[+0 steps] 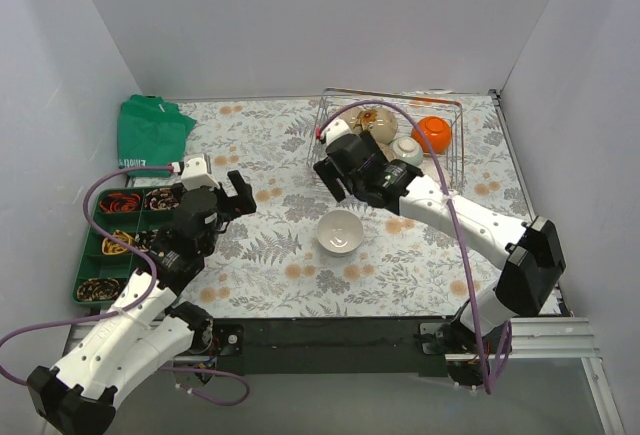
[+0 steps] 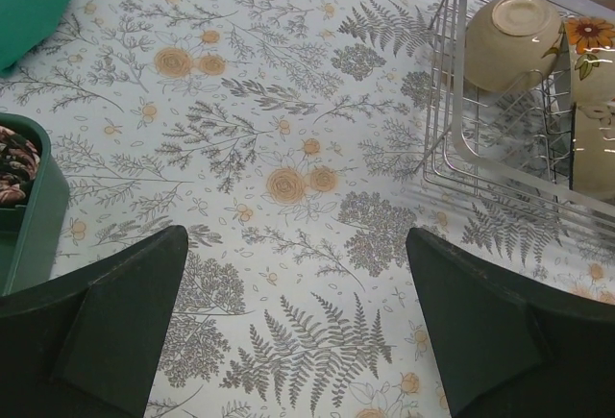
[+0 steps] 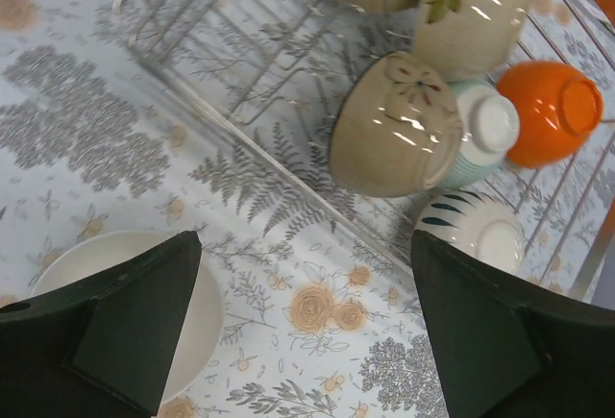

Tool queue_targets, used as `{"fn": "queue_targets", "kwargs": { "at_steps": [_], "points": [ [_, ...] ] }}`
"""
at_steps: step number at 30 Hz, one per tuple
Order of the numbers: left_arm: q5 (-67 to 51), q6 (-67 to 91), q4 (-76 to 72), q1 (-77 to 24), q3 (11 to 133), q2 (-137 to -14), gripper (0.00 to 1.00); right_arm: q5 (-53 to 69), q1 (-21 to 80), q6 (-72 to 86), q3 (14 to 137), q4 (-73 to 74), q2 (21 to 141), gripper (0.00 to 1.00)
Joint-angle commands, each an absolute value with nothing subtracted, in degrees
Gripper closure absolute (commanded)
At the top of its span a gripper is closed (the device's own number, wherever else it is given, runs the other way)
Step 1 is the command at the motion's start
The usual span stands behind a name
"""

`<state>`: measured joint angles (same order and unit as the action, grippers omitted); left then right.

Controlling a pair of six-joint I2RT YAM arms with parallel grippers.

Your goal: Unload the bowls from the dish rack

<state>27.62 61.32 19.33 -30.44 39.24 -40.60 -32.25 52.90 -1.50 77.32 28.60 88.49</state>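
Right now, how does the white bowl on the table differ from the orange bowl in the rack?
The white bowl sits upright on the table, mouth up; the orange bowl lies overturned in the rack, base showing. The white bowl stands alone; the orange bowl sits close beside other bowls. Both are small and round, and neither is gripped.

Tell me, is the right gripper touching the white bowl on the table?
Apart. The top view shows bare tablecloth between the open right gripper and the white bowl.
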Motion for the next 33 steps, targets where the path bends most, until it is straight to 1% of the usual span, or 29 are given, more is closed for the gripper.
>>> {"fn": "queue_targets", "kwargs": {
  "at_steps": [1, 4, 9, 13, 21, 29, 33],
  "points": [
    [25.76, 61.26, 19.69, -30.15, 39.02, -40.60, 0.02, -38.93, 47.92, 6.05, 80.33, 25.94, 89.21, 0.01],
    [25.31, 61.35, 19.95, -30.23, 38.94, -40.61, 0.02, -39.55, 45.10, 9.39, 80.16, 22.95, 90.35, 0.01],
    [25.05, 61.44, 20.04, -30.23, 38.85, -40.34, 0.02, -40.52, 42.63, 9.85, 81.90, 20.13, 94.47, 0.01],
    [23.82, 61.70, 20.04, -30.15, 38.76, -40.34, 0.02, -40.34, 40.44, 6.42, 84.02, 17.50, 97.90, 0.01],
    [23.11, 61.79, 20.04, -30.23, 38.67, -39.99, 0.02, -37.89, 36.22, -5.34, 86.57, 6.26, 103.88, 0.03],
    [22.68, 61.70, 19.95, -30.15, 38.58, -40.08, 0.02, -34.37, 32.61, -8.53, 94.03, 4.66, 111.96, 0.02],
    [22.59, 61.70, 20.04, -30.15, 38.58, -40.25, 0.02, -33.67, 31.12, -8.17, 95.27, 4.66, 114.69, 0.02]
  ]
}}
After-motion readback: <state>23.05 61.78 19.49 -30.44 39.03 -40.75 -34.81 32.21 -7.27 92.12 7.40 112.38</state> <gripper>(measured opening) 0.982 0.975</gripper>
